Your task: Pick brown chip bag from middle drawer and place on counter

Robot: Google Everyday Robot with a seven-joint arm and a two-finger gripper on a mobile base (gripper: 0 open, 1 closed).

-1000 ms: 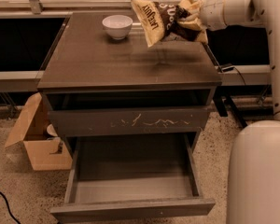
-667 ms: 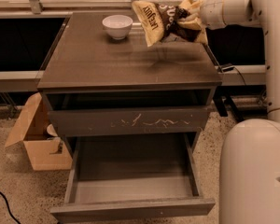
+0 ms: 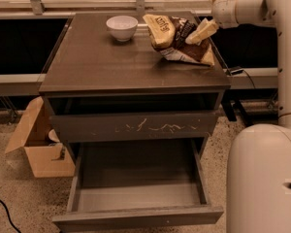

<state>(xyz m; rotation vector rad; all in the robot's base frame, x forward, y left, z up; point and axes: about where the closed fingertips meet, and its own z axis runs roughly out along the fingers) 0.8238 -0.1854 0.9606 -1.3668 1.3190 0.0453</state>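
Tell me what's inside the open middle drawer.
Nothing visible: the drawer shows a bare grey floor, though its front strip is hidden behind the front panel. The chip bag lies on the counter, with the end effector open right by it.

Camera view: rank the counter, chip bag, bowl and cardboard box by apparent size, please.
Counter, largest.
Cardboard box and chip bag look alike; box is partly hidden, so unranked.
Bowl, smallest.
End effector sits open over the bag.
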